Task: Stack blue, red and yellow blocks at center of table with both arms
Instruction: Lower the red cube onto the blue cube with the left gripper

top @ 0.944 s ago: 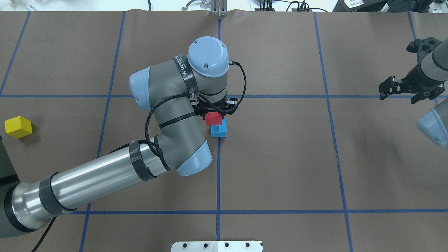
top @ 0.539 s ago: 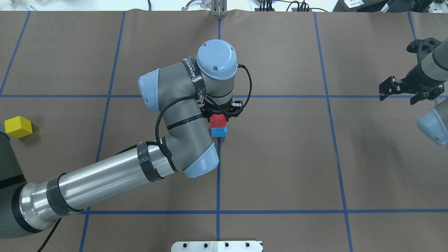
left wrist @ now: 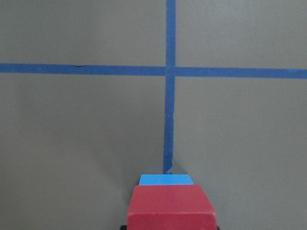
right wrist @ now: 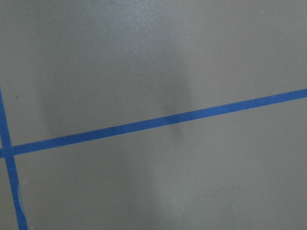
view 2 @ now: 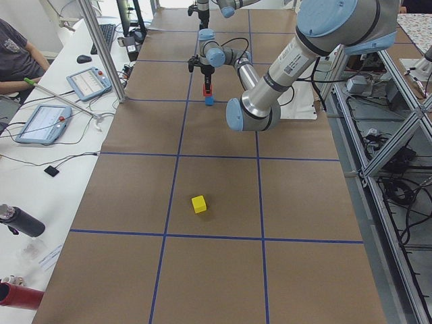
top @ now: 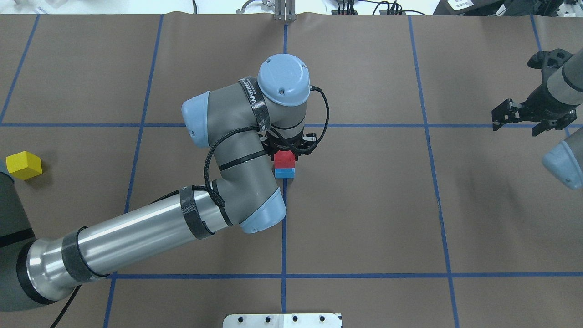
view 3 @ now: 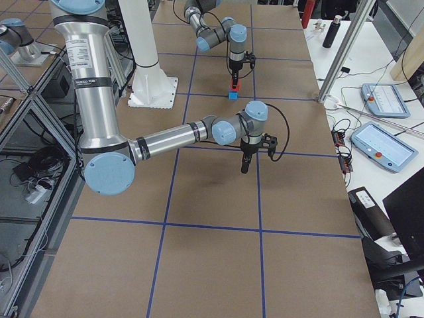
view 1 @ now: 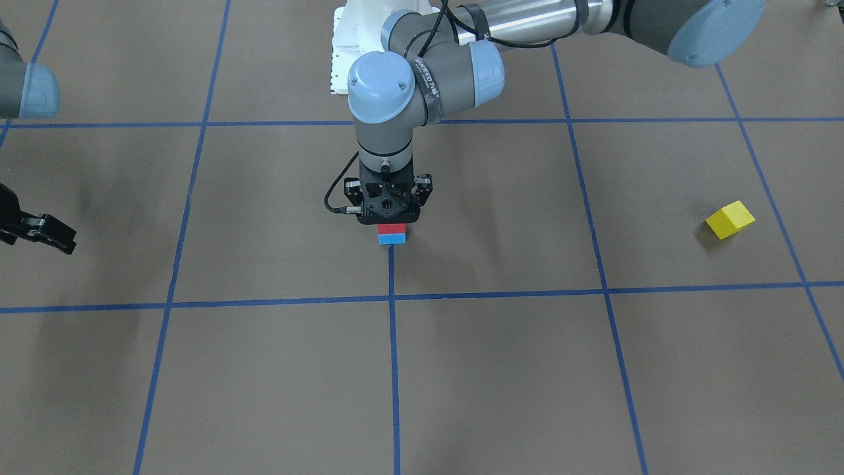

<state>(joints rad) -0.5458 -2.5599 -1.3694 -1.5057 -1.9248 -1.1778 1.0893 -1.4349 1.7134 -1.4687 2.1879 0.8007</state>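
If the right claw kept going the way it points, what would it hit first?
The right gripper points down, so probably the bare table, close to a blue tape line. Its wrist camera shows nothing else below.

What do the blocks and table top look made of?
The red block, blue block and yellow block: matte, evenly coloured, crisp-edged, no grain or gloss; maybe foam or painted wood. The table: matte brown paper-like sheet, its far edge rippled.
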